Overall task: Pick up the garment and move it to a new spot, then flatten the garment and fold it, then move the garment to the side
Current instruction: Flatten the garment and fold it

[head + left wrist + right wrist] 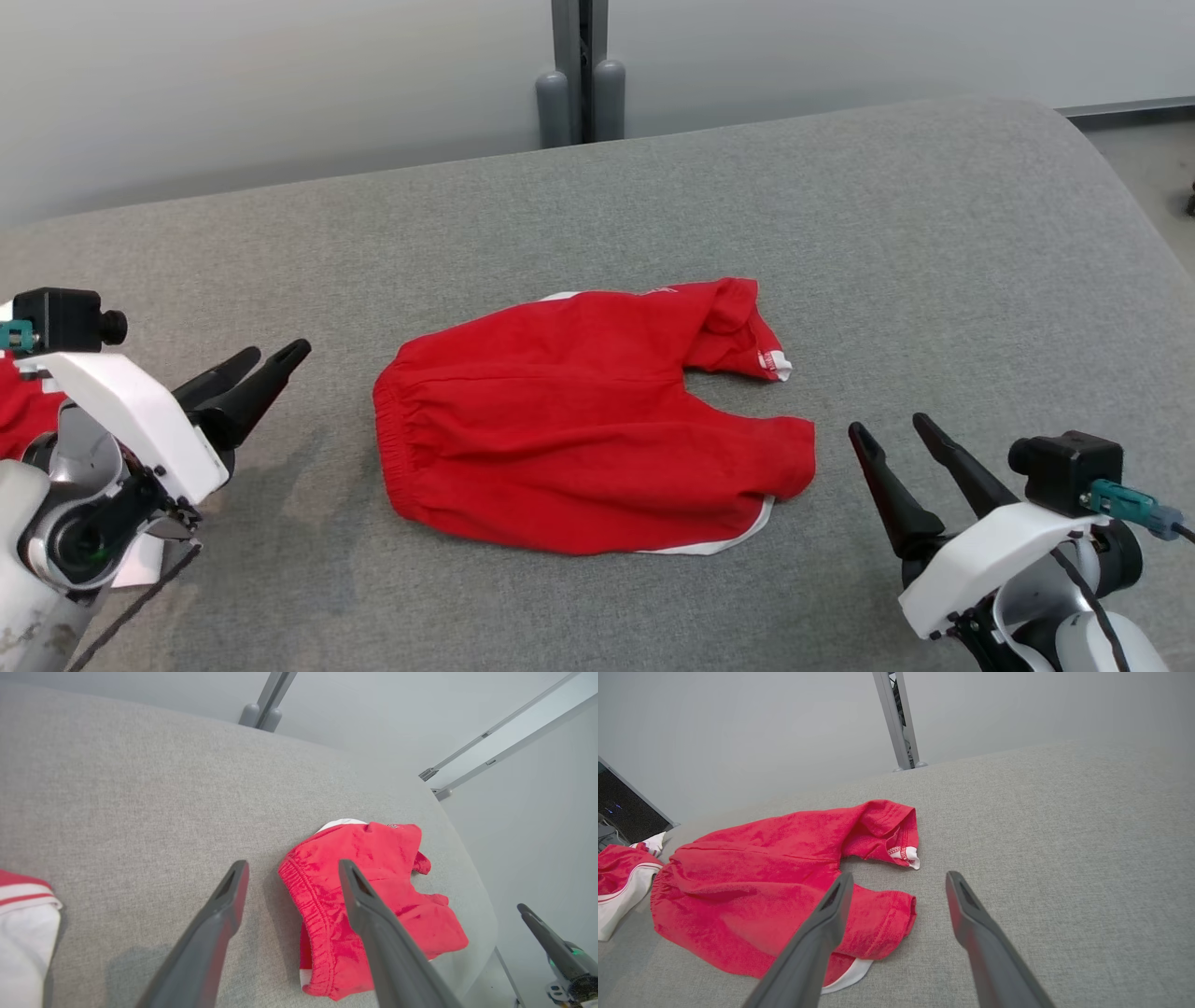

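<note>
We see a grey padded table (934,233) with a fabric top, and every place below is given from it. A pair of red shorts (579,429) lies at the middle of the table, loosely spread and rumpled, not folded. Its gathered elastic waistband (387,439) points toward the table's left end, and the two legs point toward the right end. The leg nearer the table's far edge is bunched and turned over on itself, with a small white patch at its hem (780,366). The leg nearer the front edge lies flatter, with a strip of white trim (719,546) peeking out beneath it.

The left gripper (276,351) hangs over the left part of the table, its two dark fingers aimed at the waistband and apart from it. In the left wrist view we see those fingers spread wide, with nothing caught between them. The right gripper (887,425) hangs over the right front part of the table. Its fingers are also spread wide and empty, with their tips near the flatter leg's hem but not touching it.

At the table's left end, partly hidden by the left arm, lies a second cloth (21,411) in red and white. Beyond the table's far edge a grey post (580,70) stands against a pale wall (233,84).
</note>
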You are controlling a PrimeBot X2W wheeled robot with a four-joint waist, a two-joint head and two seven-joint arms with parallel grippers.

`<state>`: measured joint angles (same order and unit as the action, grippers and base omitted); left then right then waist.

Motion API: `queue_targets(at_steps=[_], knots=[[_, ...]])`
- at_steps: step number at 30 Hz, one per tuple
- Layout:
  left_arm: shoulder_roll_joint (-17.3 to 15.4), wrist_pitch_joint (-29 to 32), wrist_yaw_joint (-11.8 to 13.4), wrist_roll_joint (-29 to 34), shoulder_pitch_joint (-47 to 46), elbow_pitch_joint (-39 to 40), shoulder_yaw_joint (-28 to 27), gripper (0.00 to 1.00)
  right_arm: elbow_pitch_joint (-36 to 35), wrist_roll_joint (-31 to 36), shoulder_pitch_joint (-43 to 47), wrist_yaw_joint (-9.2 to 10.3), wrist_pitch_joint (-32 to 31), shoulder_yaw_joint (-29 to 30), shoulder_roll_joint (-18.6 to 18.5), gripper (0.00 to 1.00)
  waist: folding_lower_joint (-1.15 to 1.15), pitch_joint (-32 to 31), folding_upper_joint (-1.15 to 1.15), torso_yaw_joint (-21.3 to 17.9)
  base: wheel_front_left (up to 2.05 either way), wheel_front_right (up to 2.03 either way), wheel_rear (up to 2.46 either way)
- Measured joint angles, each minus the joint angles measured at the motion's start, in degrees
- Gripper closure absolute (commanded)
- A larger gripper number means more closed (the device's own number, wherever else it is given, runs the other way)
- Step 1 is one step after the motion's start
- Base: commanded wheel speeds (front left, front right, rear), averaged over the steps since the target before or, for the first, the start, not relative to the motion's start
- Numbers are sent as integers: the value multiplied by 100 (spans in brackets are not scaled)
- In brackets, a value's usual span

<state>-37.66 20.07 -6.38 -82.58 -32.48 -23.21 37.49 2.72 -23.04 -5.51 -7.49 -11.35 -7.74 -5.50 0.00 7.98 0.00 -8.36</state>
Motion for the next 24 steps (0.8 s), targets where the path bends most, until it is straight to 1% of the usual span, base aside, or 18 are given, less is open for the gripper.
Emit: queue_targets(at_steps=[2,7,8,11,13,15,17,18,21,24], knots=[[-107,-558,-48,381,169,405,-4,0,4,25,17,0,181,26,-14,0,0,-28,0,67,0,0,0],[-204,-2007,-73,1278,752,1283,-2,0,44,101,139,0,589,114,-16,0,0,-38,0,257,0,0,0],[-209,-2314,-46,1446,871,1368,-32,0,49,109,171,0,684,125,-10,0,0,-31,0,291,0,0,0],[-120,-3237,222,1893,1237,1557,-197,0,54,252,258,0,1028,172,-8,0,0,-5,0,369,0,0,0],[23,-3450,407,2152,1419,1653,-398,0,57,298,295,0,1273,223,-1,0,0,5,0,406,0,0,0],[189,-3498,527,2541,1626,1741,-595,0,87,375,347,0,1473,240,1,0,0,0,0,432,0,0,0],[509,-3506,583,2840,1891,1856,-990,0,135,398,385,0,1622,226,-8,0,0,-5,0,451,0,0,0],[635,-3508,595,3021,2019,1873,-1105,0,161,404,387,0,1682,216,-22,0,0,-10,0,452,0,0,0],[913,-3515,582,3396,2460,1748,-1198,0,279,396,455,0,1704,107,-101,0,0,-23,0,445,0,0,0],[1215,-3515,432,3521,2604,1695,-1345,0,360,235,499,0,1551,-191,-244,0,0,-17,0,450,0,0,0]])
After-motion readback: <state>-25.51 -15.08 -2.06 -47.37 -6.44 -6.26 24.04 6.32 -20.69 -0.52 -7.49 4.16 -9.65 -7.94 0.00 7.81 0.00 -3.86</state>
